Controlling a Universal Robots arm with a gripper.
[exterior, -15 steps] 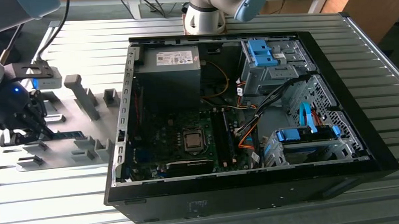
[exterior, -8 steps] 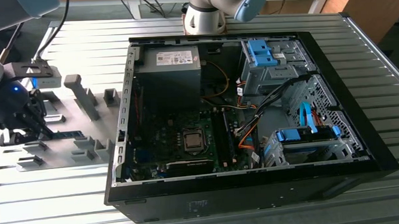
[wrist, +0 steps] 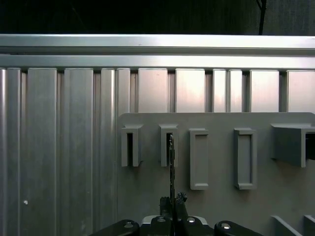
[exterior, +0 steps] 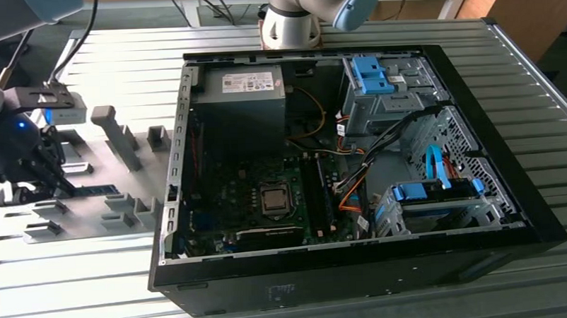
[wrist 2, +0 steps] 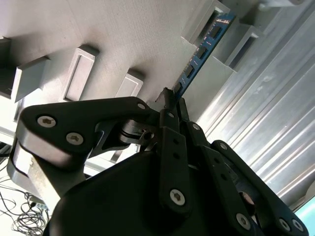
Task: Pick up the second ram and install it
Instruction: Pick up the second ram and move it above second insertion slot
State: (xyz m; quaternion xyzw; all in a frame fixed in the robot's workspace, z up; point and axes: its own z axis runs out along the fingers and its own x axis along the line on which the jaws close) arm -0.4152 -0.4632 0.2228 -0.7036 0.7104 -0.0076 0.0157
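**End effector pinched on the second ram at the holder plate**

Your ribbed aluminium tabletop [exterior: 516, 66] carries everything here. The open black computer case [exterior: 363, 276] sits well apart from the end effector, toward the exterior view's right, with its board and cables exposed. The flat grey holder plate [wrist 2: 123, 34] lies directly under the end effector.

The end effector [wrist 2: 171, 101] is drawn narrow. Its two black fingers press together on the near end of the second ram [wrist 2: 199, 51], so you are holding the stick by that end.

From the fingertips the stick runs straight out ahead of the end effector, standing on its long edge over the plate. Its far end is above a slotted grey holder block [wrist: 169, 142]. A matching slotted block [wrist: 130, 145] stands just beside that one, and two taller frame-shaped blocks [wrist: 198, 158] stand on its other side.

In the second wrist view the stick is slim and long, a blue circuit board with a row of small black chips along one face. In the first wrist view you see it edge-on, as a thin dark line between the fingertips and the block.
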